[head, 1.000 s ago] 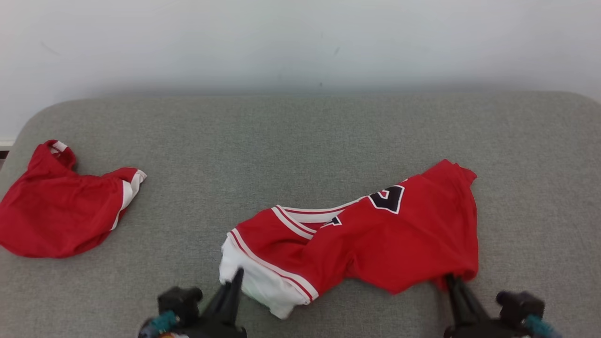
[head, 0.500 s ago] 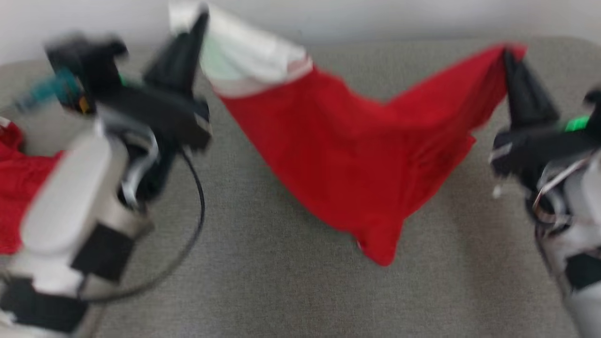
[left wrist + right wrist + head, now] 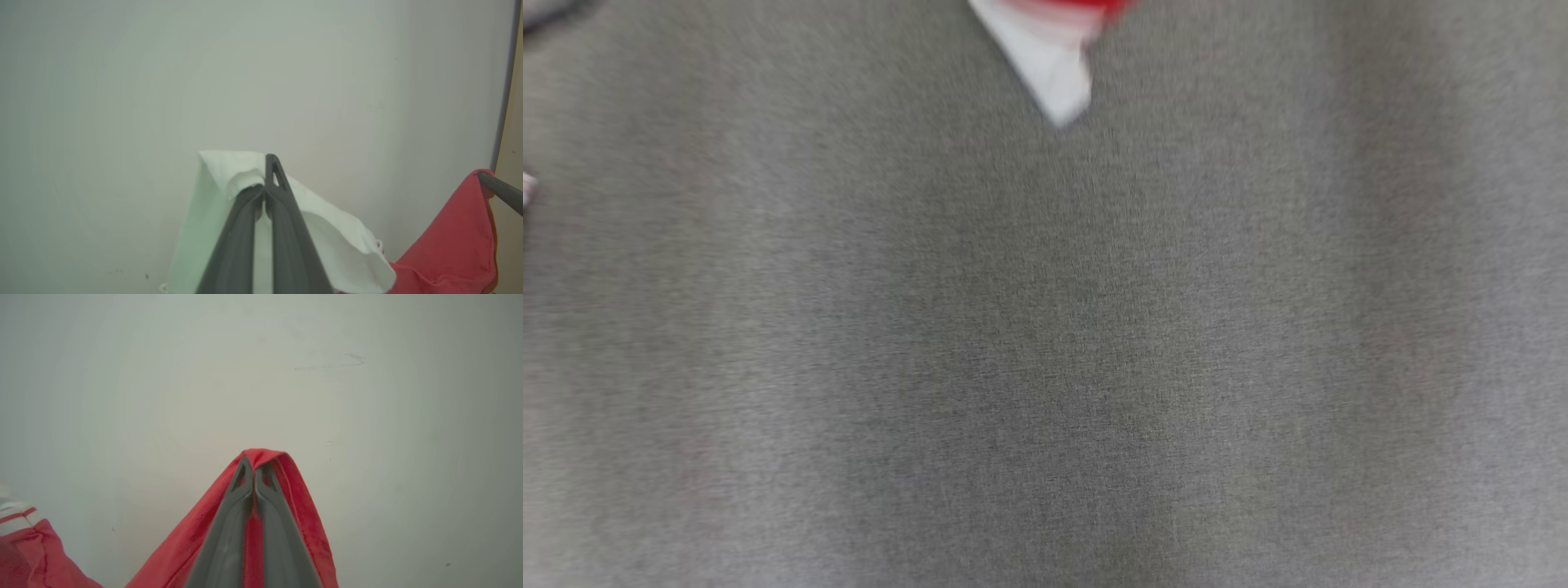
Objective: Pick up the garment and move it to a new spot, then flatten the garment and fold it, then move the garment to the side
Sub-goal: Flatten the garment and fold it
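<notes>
- So, left gripper (image 3: 264, 179), lower centre of the left wrist view: fingers pressed together on a white corner of the garment (image 3: 339, 245), pinched at the edge so the cloth hangs free.
- Garment runs from there to the lower right of that view. The red part sags between two grips, probably held up for carrying to a new spot.
- Head view, blurred: white garment tip dangles at top centre over the grey cushion (image 3: 1045, 367); contact unclear.
- Right gripper (image 3: 254, 469), lower centre of the right wrist view: clamped tight on a red hem fold, pale wall (image 3: 367, 396) behind.
</notes>
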Available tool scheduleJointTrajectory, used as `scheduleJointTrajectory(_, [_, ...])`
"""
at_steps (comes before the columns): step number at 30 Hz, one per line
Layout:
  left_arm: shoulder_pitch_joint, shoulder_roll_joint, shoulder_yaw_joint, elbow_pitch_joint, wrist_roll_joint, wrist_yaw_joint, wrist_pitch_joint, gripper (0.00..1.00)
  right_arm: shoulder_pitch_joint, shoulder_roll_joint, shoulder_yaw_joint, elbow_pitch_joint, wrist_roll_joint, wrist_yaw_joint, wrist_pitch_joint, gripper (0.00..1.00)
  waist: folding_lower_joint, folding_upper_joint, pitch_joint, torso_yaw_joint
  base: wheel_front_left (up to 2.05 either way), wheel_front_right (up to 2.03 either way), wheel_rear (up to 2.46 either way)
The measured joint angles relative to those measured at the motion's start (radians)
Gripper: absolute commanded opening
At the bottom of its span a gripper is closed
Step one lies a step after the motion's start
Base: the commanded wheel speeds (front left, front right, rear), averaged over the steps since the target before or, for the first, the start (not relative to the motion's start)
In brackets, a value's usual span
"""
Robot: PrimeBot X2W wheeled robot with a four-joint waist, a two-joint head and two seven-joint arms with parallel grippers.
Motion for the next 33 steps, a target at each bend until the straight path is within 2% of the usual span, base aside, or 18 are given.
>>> scheduleJointTrajectory(4, [-0.160, -0.004, -0.034, 0.100, 0.049, -0.001, -0.006, 0.00, -0.180, -0.009, 0.025, 0.104, -0.026, 0.000, 0.014, 0.00, 0.0000, 0.0000, 0.070, -0.011, 0.00, 0.00, 0.00])
scheduleJointTrajectory(11, [-0.343, -0.008, -0.042, 0.238, 0.072, -0.001, -0.040, 0.00, -0.334, -0.001, 0.045, 0.266, -0.042, 0.000, 0.002, 0.00, -0.0002, 0.0000, 0.143, -0.024, 0.00, 0.00, 0.00])
scheduleJointTrajectory(13, [-0.382, -0.022, -0.018, 0.279, 0.055, 0.002, -0.067, 0.00, -0.362, 0.003, 0.059, 0.312, -0.046, 0.000, -0.013, 0.00, -0.0002, -0.0001, 0.157, -0.025, 0.00, 0.00, 0.00])
scheduleJointTrajectory(17, [-0.424, -0.038, -0.060, 0.360, 0.082, 0.004, -0.093, 0.00, -0.404, 0.022, 0.097, 0.387, -0.046, 0.000, -0.044, 0.00, -0.0003, -0.0001, 0.164, -0.011, 0.00, 0.00, 0.00])
scheduleJointTrajectory(22, [-0.473, -0.043, -0.067, 0.414, 0.078, 0.001, -0.118, 0.00, -0.449, 0.033, 0.125, 0.447, -0.040, 0.000, -0.063, 0.00, -0.0007, -0.0005, 0.166, -0.012, 0.00, 0.00, 0.00])
scheduleJointTrajectory(33, [-0.495, -0.050, -0.120, 0.464, 0.043, -0.001, -0.148, 0.00, -0.483, 0.045, 0.188, 0.522, -0.018, 0.000, -0.103, 0.00, -0.0006, -0.0004, 0.192, -0.011, 0.00, 0.00, 0.00])
